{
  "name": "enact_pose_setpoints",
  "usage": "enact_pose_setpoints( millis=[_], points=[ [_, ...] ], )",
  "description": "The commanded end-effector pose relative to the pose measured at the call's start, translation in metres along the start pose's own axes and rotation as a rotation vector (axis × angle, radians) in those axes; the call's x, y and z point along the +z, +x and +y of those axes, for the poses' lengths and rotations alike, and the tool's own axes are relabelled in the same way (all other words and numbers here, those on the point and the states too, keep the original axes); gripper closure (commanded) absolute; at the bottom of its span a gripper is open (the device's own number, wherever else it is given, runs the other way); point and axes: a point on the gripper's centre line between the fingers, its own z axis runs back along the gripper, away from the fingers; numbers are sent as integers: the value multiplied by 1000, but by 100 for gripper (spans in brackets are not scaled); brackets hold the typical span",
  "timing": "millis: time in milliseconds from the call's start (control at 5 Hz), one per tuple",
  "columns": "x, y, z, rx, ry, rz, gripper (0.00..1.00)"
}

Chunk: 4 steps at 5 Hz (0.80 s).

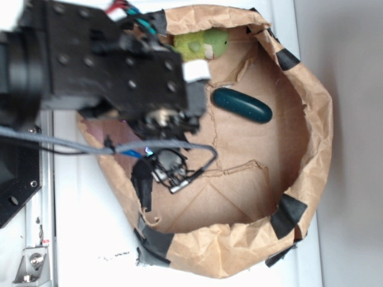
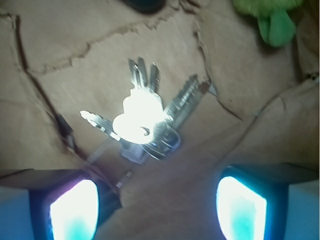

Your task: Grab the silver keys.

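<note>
The silver keys lie fanned out on the brown paper floor of the paper-lined basin, bright with glare in the wrist view. In the exterior view the keys sit left of the basin's middle, hidden under the arm and its gripper. My gripper is open, with its two glowing fingertips wide apart. It hangs just above the paper, the keys lying just beyond the gap between the fingertips. Nothing is held.
A dark teal capsule-shaped object lies in the middle of the basin. A green plush toy sits at the far rim, also in the wrist view. The crumpled paper wall, taped with black tape, rings the floor.
</note>
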Motion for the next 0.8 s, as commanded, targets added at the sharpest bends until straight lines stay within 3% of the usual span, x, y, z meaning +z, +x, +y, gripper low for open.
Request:
enact_pose_setpoints(
  millis=[0,200,400,600],
  points=[
    [5,7,16,39,-16,-49,0],
    [0,4,14,41,-27,-50,0],
    [-1,-3,10,61,-78,-36,0],
    [15,-8,13,23,-126,27,0]
  ],
)
